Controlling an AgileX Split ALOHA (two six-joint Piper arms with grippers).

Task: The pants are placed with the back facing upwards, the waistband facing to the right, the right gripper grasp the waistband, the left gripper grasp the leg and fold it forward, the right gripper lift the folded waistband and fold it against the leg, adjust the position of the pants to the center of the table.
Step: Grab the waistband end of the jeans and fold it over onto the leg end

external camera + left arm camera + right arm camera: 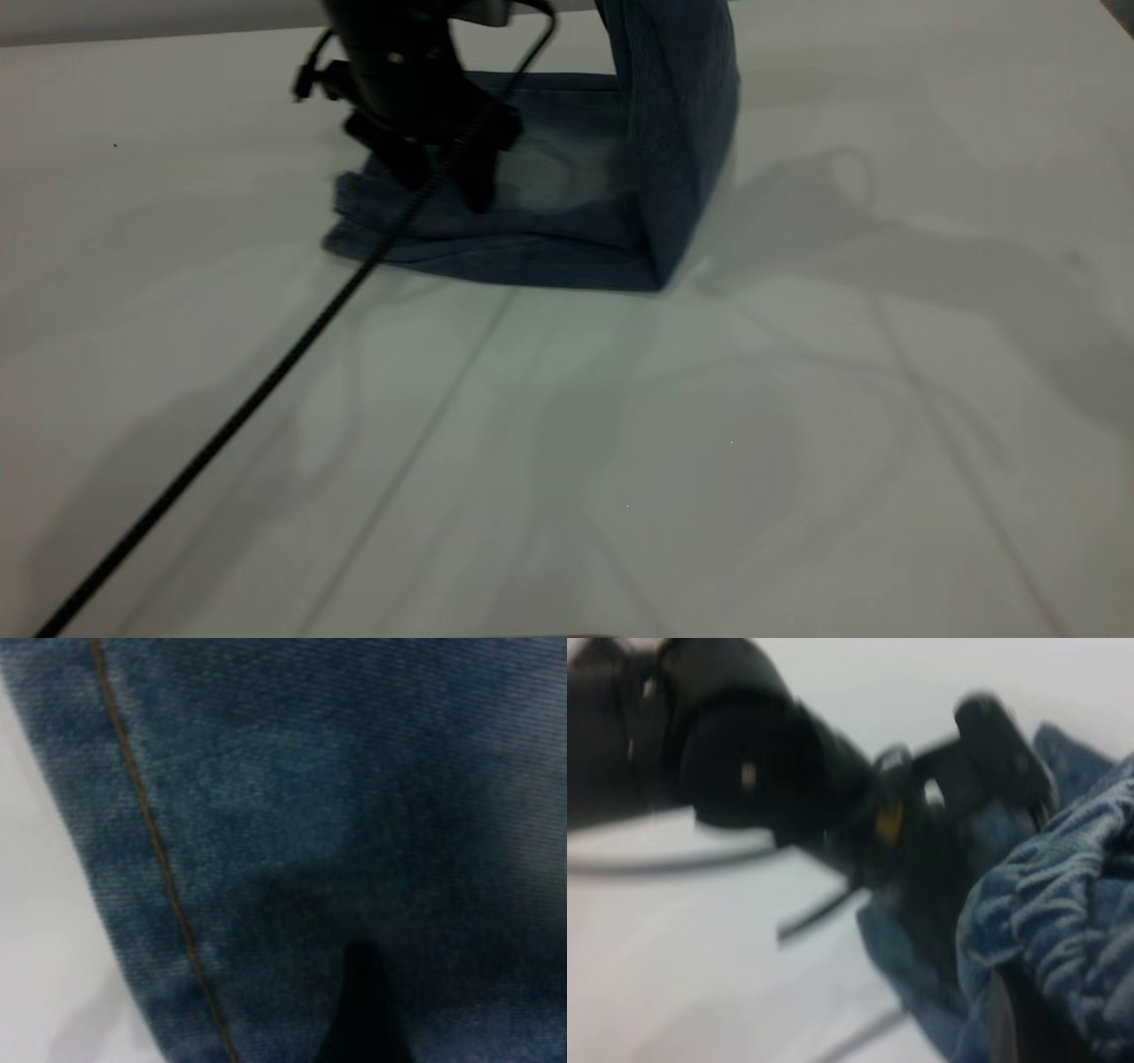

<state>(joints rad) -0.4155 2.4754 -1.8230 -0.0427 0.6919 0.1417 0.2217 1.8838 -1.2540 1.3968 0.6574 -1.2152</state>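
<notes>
Now the black pointed left gripper [447, 182] presses parted jaws onto the folded blue denim pants [532, 221] beneath it; beside it, the unseen right gripper lifts the ruched waistband [1063, 904], clenched

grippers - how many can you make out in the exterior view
1: the left gripper, jaws spread, pressing down on the flat part of the pants. The right gripper is out of frame above the raised waistband.

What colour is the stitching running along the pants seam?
Tan, a thin line of stitching against the blue denim pants; it shows best in the left wrist view.
</notes>
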